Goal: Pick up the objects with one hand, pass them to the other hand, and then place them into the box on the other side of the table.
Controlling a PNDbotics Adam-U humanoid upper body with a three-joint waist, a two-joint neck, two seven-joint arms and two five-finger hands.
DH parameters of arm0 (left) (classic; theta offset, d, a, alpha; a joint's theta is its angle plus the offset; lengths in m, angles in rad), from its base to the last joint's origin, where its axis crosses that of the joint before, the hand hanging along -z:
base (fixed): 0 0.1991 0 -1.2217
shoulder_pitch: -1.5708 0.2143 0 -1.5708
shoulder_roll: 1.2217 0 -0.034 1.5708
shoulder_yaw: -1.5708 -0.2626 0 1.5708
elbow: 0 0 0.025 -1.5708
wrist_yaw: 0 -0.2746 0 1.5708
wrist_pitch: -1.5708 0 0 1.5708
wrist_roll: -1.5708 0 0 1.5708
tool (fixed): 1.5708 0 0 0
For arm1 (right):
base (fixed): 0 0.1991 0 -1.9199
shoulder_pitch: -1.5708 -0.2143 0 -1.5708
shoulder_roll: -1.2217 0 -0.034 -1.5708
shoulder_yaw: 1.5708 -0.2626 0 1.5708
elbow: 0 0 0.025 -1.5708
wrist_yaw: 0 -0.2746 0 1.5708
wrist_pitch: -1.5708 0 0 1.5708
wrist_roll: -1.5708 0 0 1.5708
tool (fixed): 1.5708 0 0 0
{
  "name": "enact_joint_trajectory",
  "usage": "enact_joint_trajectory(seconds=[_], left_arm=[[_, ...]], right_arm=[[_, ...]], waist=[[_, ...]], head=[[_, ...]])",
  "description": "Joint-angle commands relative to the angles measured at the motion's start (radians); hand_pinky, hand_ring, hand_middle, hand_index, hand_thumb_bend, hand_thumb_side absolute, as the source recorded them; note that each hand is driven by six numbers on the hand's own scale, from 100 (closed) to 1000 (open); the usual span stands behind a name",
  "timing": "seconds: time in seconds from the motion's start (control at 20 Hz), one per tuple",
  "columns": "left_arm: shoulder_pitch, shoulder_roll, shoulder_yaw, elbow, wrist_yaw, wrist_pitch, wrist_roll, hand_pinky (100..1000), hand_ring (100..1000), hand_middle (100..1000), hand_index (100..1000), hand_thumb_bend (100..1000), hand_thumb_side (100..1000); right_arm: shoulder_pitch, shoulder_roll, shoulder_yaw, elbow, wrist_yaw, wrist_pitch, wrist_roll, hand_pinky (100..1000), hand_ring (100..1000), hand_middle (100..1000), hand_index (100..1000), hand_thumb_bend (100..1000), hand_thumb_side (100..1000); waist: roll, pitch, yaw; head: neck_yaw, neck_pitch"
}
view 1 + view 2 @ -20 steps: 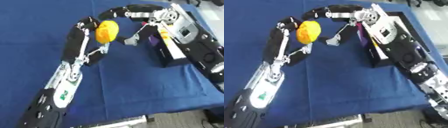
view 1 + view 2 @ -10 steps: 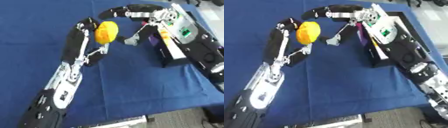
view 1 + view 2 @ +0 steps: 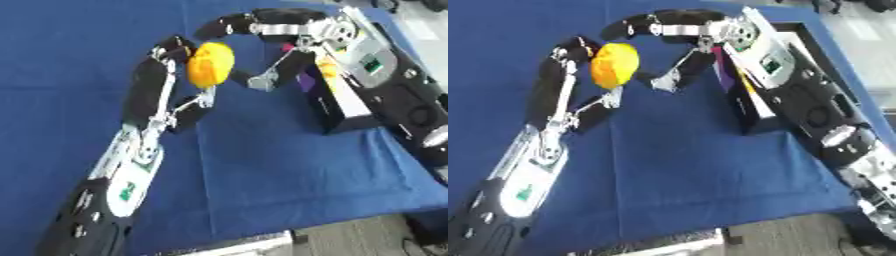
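Your left hand [image 3: 179,75] is holding the yellow ball [image 3: 210,64] above the blue cloth [image 3: 262,160], with its fingers going up the left side of the ball and its thumb [image 3: 199,101] coming under it. Your right hand [image 3: 280,45] is arching over the ball from the right; its upper fingers [image 3: 229,26] are curving over the top and its thumb [image 3: 267,79] is reaching toward the lower right side, but I cannot tell if they are touching the ball. The black box [image 3: 750,112] is standing just beside your right arm, and you are seeing more of its far rim in the right eye view. Something purple [image 3: 311,80] and something yellow [image 3: 329,67] are showing inside it in the left eye view. The ball is looking lumpy and roughly round, and the cloth is looking soft and flat.
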Motion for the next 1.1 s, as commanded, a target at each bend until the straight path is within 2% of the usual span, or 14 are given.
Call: enact_joint_trajectory(seconds=[0.05,0.65,0.85,1.1], left_arm=[[-0.018,-0.012,0.005,-0.017,-0.008,-0.003,0.006,729,558,577,573,100,104],[-0.019,-0.012,-0.007,-0.04,0.001,-0.024,0.002,731,560,579,575,100,107],[-0.018,-0.012,-0.009,-0.047,0.006,-0.026,-0.003,731,561,580,576,100,106],[-0.017,-0.013,-0.006,-0.04,0.004,-0.024,-0.005,731,561,580,577,100,110]], right_arm=[[-0.011,-0.022,-0.007,-0.018,-0.012,-0.058,0.068,955,1000,963,1000,100,256],[-0.014,-0.017,-0.004,-0.01,-0.017,-0.057,0.096,948,1000,941,1000,100,189],[-0.014,-0.016,-0.004,-0.005,-0.026,-0.046,0.096,933,1000,902,1000,100,144],[-0.014,-0.015,-0.005,-0.014,-0.072,-0.005,0.085,922,1000,832,1000,100,101]], waist=[[0.0,-0.002,-0.004],[-0.001,0.0,-0.004],[0.0,0.001,-0.004],[0.0,0.002,-0.006]], head=[[-0.002,-0.002],[-0.002,-0.002],[-0.002,-0.002],[-0.004,-0.002]])
